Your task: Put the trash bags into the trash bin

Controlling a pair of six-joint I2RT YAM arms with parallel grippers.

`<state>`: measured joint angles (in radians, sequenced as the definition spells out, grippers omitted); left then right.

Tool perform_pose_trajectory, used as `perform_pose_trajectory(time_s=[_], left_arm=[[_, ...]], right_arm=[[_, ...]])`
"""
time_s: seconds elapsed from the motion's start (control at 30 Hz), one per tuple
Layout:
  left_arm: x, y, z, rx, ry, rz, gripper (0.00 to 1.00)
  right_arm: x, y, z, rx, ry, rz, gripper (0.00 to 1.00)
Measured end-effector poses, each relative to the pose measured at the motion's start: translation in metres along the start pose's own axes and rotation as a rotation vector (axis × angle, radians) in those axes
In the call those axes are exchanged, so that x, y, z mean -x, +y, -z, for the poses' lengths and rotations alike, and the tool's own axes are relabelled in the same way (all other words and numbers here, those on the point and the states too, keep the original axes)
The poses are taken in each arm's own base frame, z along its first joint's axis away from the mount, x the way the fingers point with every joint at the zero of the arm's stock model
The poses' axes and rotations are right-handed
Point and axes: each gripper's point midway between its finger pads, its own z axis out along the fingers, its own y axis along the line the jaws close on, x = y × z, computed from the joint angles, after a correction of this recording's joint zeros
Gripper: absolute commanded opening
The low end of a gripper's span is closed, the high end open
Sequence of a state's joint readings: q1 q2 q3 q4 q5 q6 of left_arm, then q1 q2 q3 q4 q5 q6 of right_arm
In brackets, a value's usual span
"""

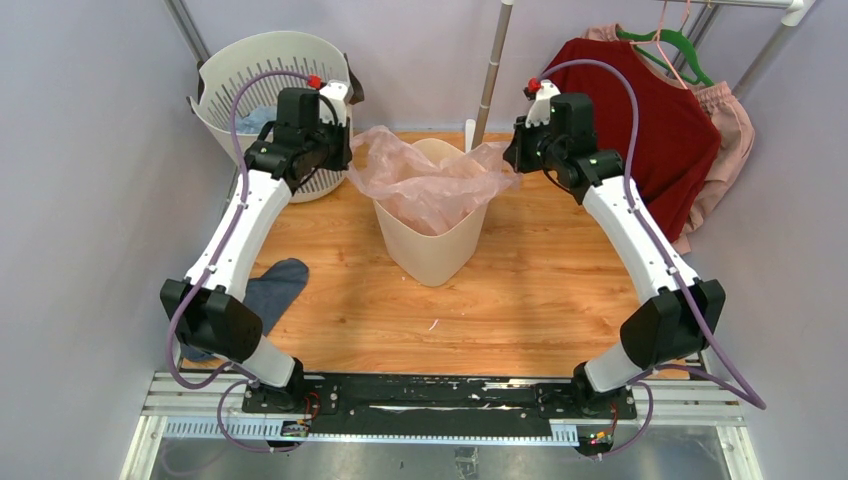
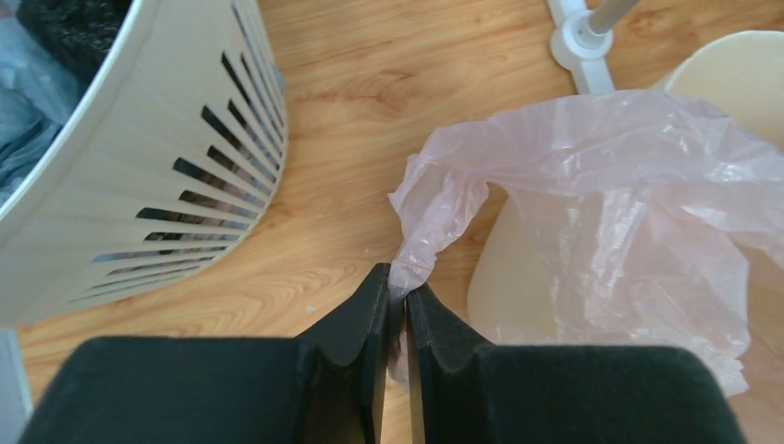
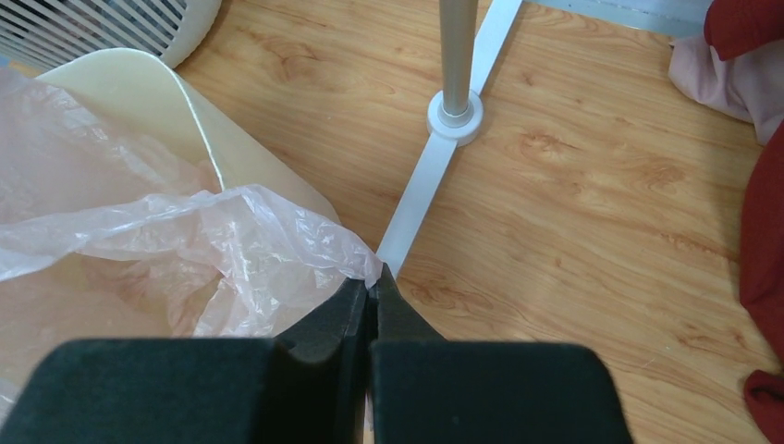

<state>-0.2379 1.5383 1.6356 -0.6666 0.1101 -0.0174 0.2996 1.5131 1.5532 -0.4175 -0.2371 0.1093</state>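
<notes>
Top external view: trash bin [image 1: 430,258] mouth largely beneath crinkled trash bag [image 1: 432,178].

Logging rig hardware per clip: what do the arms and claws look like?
Left arm and right arm: white shells, black joints, a purple cable along each, a red cap near the wrist. Left claw and right claw: matte black wedge-shaped fingers.

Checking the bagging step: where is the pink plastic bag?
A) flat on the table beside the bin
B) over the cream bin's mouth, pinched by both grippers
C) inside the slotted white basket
B: the trash bag spreads over the trash bin, and each wrist view shows its edge clamped, by the left gripper and the right gripper.
</notes>
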Motion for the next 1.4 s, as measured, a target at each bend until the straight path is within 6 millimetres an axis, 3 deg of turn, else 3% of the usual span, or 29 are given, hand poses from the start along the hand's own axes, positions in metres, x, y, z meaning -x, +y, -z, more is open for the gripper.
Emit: perform_pose_trajectory(time_s=[0.4,0.7,1.17,1.4], left_arm=[[-0.015,0.019,-0.017,0.096,0.042,-0.002,0.14],[-0.039,0.029,-0.027,0.147,0.102,0.000,0.14],[-0.078,0.036,-0.034,0.186,0.186,0.007,0.13],[-0.103,0.034,-0.024,0.189,0.224,0.027,0.14]], right_arm=[[0.000,-0.015,-0.007,-0.035,-0.010,-0.041,0.00],[-0.030,-0.034,-0.025,-0.081,0.061,-0.086,0.00],[-0.064,-0.041,-0.033,-0.094,0.123,-0.111,0.00],[-0.088,-0.045,-0.034,-0.100,0.159,-0.124,0.00]])
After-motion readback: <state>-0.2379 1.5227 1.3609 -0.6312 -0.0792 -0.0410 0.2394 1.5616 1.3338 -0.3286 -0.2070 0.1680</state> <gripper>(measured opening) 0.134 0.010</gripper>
